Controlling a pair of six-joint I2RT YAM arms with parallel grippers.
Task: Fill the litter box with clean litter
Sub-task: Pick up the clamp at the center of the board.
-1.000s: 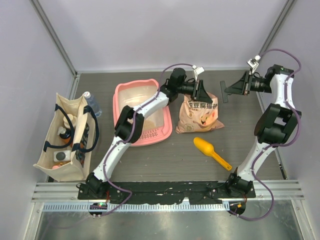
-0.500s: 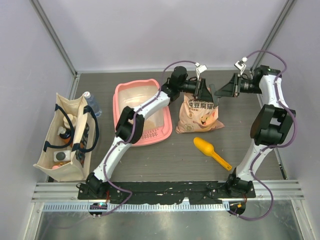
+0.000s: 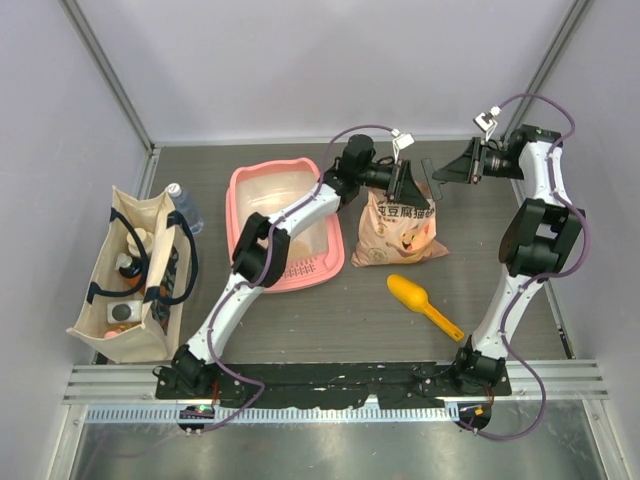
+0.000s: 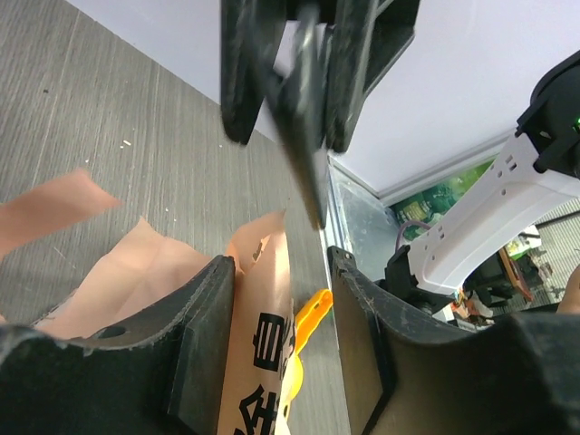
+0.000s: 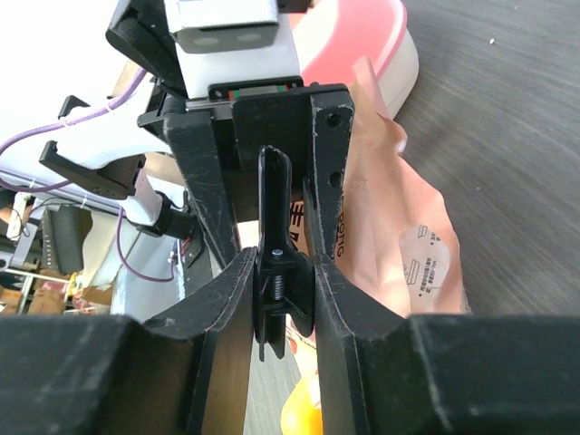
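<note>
The pink litter box point(image 3: 236, 205) lies left of centre; its rim also shows in the right wrist view point(image 5: 367, 41). No clean litter shows. A peach printed bag point(image 3: 405, 232) stands right of the box. My left gripper point(image 3: 408, 182) sits at the bag's top, open, with the bag's edge point(image 4: 263, 308) against one finger and a gap to the other. Facing it from the right, my right gripper point(image 3: 447, 172) is shut on a black spring-loaded tool point(image 5: 276, 208). The tool's tip point(image 4: 304, 136) points at the bag's top.
A yellow-orange scoop point(image 3: 420, 300) lies on the table in front of the bag. A beige tote bag point(image 3: 135, 270) with items inside stands at the far left, a bottle point(image 3: 185, 205) behind it. Walls close the table on three sides.
My right gripper has swung left with the black tool, close to the left gripper at the bag's top. The left jaws have widened around the bag's edge.
</note>
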